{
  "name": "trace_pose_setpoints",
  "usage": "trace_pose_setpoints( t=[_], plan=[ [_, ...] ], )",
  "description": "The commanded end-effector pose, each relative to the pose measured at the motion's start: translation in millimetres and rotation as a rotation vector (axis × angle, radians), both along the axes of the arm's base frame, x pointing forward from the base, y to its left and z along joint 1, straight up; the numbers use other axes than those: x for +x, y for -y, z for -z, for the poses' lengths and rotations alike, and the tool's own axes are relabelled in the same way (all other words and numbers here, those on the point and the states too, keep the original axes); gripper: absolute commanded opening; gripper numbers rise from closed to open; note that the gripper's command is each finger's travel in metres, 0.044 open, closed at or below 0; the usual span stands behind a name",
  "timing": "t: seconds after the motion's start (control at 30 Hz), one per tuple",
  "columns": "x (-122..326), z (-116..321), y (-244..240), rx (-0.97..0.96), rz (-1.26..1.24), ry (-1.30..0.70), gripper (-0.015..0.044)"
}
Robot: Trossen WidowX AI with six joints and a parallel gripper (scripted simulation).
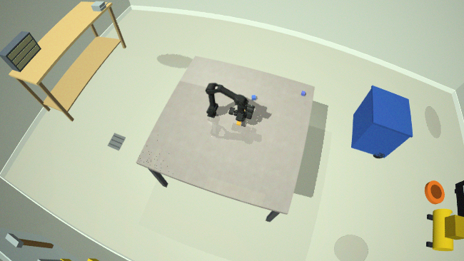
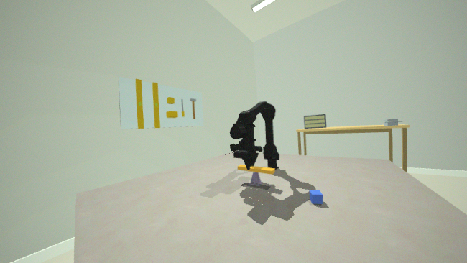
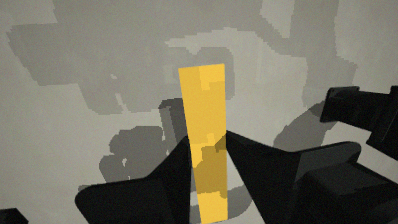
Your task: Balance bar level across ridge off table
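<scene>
Bar (image 1: 238, 123) (image 2: 265, 170) (image 3: 207, 110): one, yellow, pinched by end effector (image 2: 248, 168) (image 3: 206, 137); set crosswise over ridge (image 2: 256, 178), clear of worktop (image 1: 214, 160) (image 2: 162, 223). Long axis: left to right in exterior view. Release: to be judged by balance.

Arm bent in a high arch, its wrist pitched down and the gripper (image 1: 243, 123) (image 2: 248, 168) (image 3: 206, 137) pointing downward, fingers closed upon the bar (image 2: 264, 169) (image 3: 207, 105) (image 1: 238, 123).

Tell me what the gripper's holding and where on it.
The yellow bar, pinched by its long sides between the gripper's fingers, away from its ends.
</scene>
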State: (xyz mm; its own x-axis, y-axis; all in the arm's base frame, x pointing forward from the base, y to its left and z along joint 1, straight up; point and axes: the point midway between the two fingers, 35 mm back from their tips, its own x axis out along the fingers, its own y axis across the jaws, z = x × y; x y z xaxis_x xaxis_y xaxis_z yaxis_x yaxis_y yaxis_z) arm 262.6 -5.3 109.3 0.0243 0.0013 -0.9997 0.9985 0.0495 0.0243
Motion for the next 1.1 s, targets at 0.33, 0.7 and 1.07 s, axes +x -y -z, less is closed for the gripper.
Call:
trace_pose_setpoints(
  t=[0.33, 0.7, 1.07],
  plan=[
    [0.0, 0.0, 0.0, 0.000, 0.000, 0.000, 0.0167],
    [0.0, 0.0, 0.0, 0.000, 0.000, 0.000, 0.0168],
    [0.0, 0.0, 0.0, 0.000, 0.000, 0.000, 0.0170]
  ],
)
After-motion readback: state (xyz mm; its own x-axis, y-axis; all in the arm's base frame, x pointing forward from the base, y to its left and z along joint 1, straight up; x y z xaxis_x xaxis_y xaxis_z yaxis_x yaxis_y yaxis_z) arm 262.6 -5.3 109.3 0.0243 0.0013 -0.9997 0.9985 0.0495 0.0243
